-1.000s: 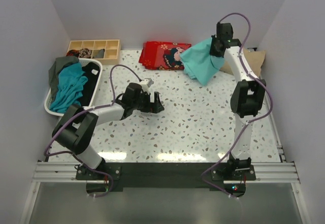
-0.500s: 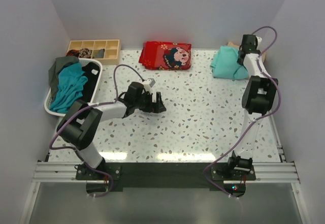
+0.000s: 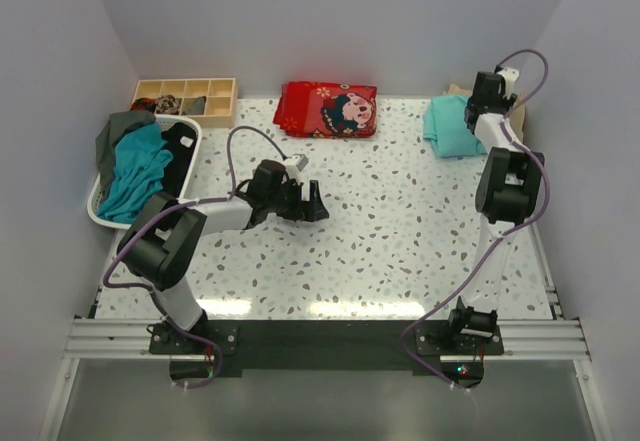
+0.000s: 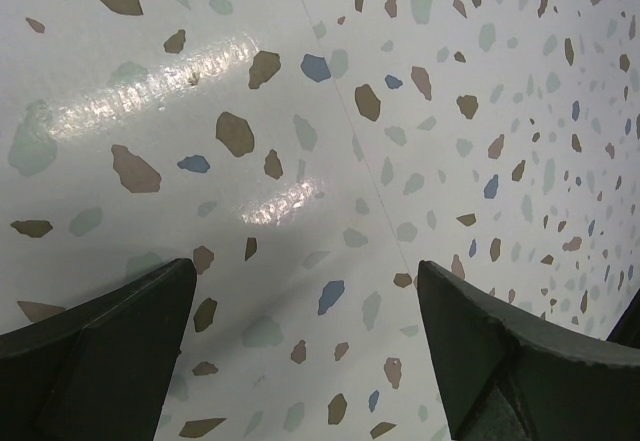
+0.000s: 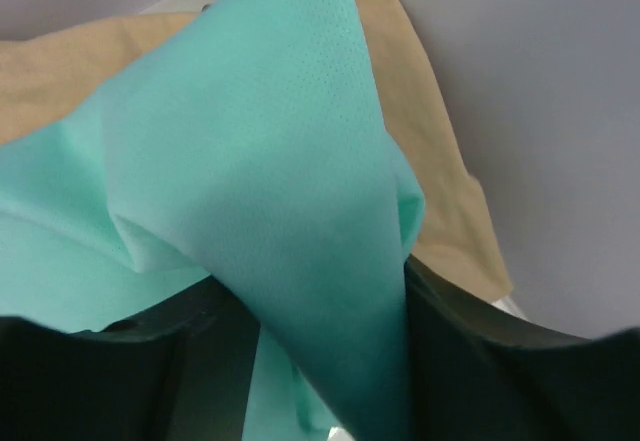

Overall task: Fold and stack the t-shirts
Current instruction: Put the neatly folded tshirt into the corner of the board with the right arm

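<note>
While a pointed fold of finely dimpled mint t-shirt (image 5: 240,161) lay between the fingers of the right gripper (image 5: 330,361), hold unclear, the left gripper (image 4: 305,341) gaped above the glossy speckled desk (image 4: 330,111).

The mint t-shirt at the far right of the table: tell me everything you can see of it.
The mint t-shirt is soft, light turquoise fabric with a fine pinhole texture. It lies as a bunched, roughly folded bundle at the far right corner of the table. It lies partly over a beige t-shirt, which peeks out behind it. A raised ridge of its fabric stands between the jaws of the right gripper; whether they pinch it cannot be told. No label or sleeve is identifiable.
</note>
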